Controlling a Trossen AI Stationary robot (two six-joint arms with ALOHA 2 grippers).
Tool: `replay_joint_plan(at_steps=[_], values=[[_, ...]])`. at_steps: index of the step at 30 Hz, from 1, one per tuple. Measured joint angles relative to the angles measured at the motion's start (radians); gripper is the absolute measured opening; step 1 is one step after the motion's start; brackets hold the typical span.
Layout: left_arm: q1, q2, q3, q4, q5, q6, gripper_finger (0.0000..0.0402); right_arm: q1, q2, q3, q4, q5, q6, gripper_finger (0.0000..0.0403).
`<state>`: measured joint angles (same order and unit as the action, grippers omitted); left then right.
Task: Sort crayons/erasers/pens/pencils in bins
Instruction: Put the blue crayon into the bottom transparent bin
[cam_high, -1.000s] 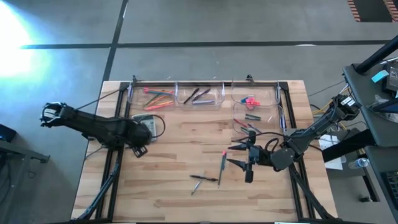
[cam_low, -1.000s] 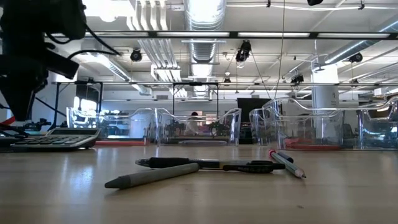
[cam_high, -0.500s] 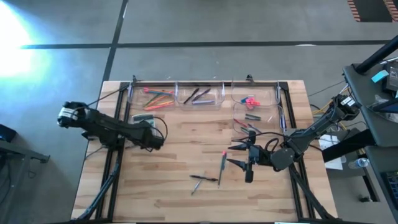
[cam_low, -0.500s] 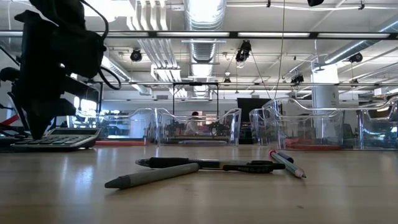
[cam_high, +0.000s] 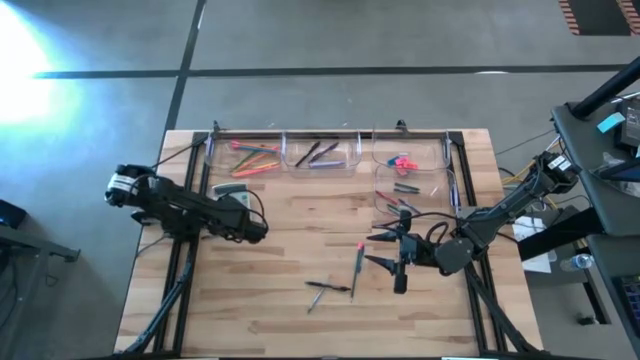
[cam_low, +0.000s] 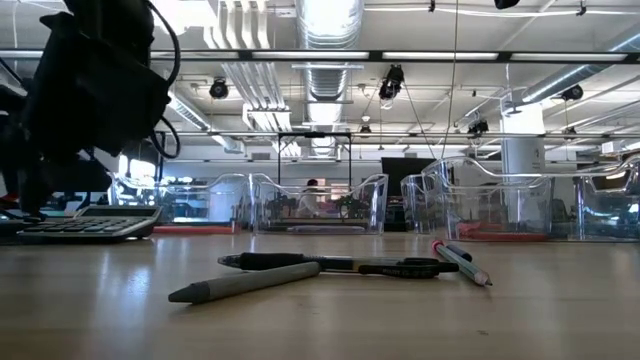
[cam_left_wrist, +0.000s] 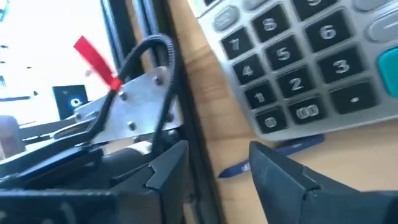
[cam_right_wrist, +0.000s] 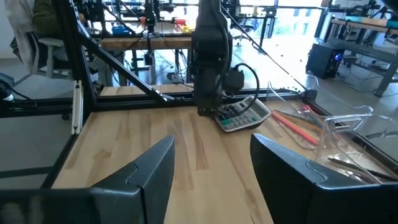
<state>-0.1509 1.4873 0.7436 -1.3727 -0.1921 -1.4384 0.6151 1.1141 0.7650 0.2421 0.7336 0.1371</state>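
Loose on the wood lie a grey pen (cam_high: 318, 296), a black pen (cam_high: 330, 287) and a grey pencil with a pink end (cam_high: 357, 268). Four clear bins line the far edge: one with bright pencils (cam_high: 245, 153), one with dark pens (cam_high: 322, 153), one with pink erasers (cam_high: 402, 160), and one (cam_high: 405, 195) nearer. My left gripper (cam_left_wrist: 214, 168) is open, tipped down beside the calculator (cam_left_wrist: 298, 62), with a small blue thing (cam_left_wrist: 280, 149) on the table beyond its fingers. My right gripper (cam_high: 372, 250) hovers open and level, right of the loose pencil.
The grey calculator (cam_high: 228, 195) lies at the table's left, under my left arm. Black rails (cam_high: 190, 260) run along the left and right table edges. Bare wood (cam_high: 290, 230) lies between the two grippers. A person sits beyond the table (cam_right_wrist: 37, 25).
My left gripper has swung toward the table's right edge and sunk beside the calculator, rolling its wrist and tipping downward; most of this came in the first half second. My right arm and the loose sticks have kept still.
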Motion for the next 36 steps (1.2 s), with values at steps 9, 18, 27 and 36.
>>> replay_joint_plan(at_steps=[9,18,27,36], values=[[0.0,0.108,-0.014,0.04,-0.025,0.014,0.0093,0.0,0.0,0.0,0.003,-0.003,0.009,0.0201],[0.0,0.175,-0.014,0.122,0.012,0.118,0.0061,0.001,0.0,0.0,0.002,-0.004,0.011,0.0201],[-0.002,0.207,-0.034,0.134,0.115,0.12,0.0056,0.001,0.0,0.0,0.002,-0.007,0.022,0.0201],[-0.042,0.201,-0.005,0.216,0.222,0.144,0.0056,0.001,0.0,0.0,0.002,-0.007,0.02,0.0201]])
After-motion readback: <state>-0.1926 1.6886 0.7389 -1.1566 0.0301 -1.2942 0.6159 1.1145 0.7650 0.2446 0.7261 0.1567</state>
